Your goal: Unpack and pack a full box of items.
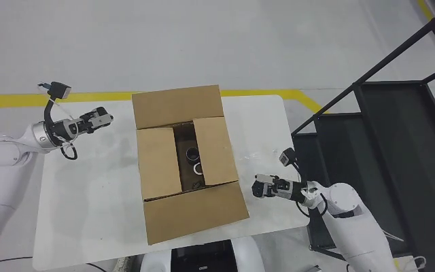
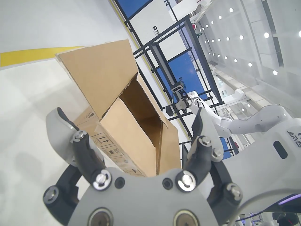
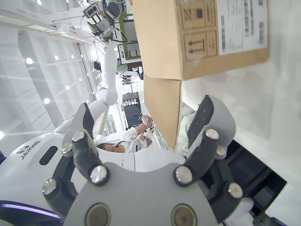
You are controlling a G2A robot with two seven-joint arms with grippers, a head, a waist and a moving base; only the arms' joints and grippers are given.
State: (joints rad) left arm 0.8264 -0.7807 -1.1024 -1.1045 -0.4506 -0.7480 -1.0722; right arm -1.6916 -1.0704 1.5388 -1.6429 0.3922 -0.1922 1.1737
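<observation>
Cardboard box (image 1: 160, 163) shows dark items (image 1: 192, 155) from above; left gripper (image 1: 107, 117) and right gripper (image 1: 256, 187) fingers spread, empty.

The top camera looks down on the bench (image 1: 88, 204). Each wrist camera faces the shared box (image 2: 131, 128) closely, from opposite sides.

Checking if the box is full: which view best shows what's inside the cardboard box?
The top view: it looks down through the gap between the flaps of the cardboard box onto dark round items. The left wrist view looks in at an angle, showing bare inner walls. The right wrist view shows its labelled outer wall.
</observation>
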